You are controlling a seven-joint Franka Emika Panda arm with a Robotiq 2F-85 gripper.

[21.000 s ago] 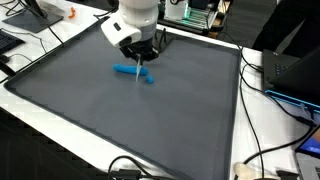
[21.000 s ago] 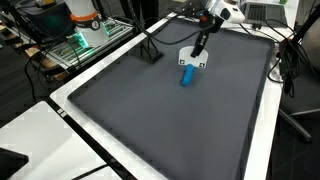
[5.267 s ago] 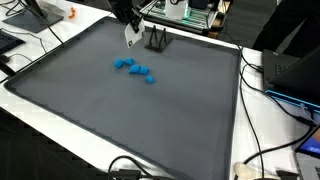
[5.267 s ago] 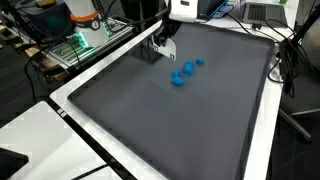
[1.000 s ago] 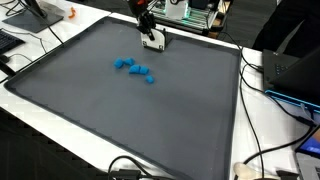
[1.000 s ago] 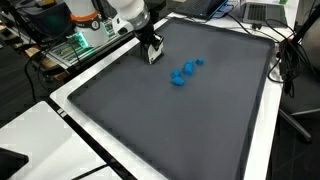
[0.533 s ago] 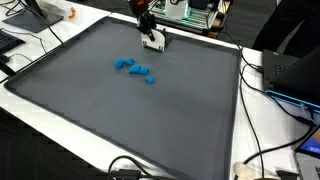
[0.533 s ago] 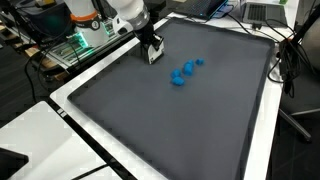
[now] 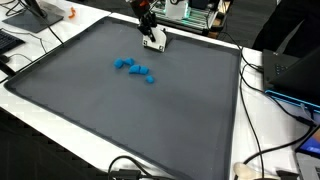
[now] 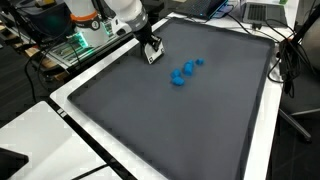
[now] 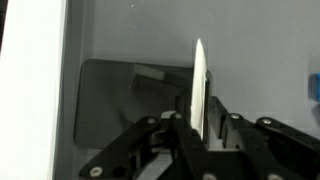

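Your claw (image 9: pixel 151 37) sits at the far edge of the mat (image 9: pixel 110 115), low over a dark rack (image 11: pixel 115 100). In the wrist view a thin white plate (image 11: pixel 199 80) stands upright and edge-on between the fingers (image 11: pixel 183 135), its lower end down at the rack. The jaws are narrow, one on each side of the plate; you cannot tell whether they press it. Blue pieces (image 9: pixel 134 69) lie clustered mid-mat, nearer and left, well apart from the claw. White tabletop (image 9: pixel 40 112) borders the mat.
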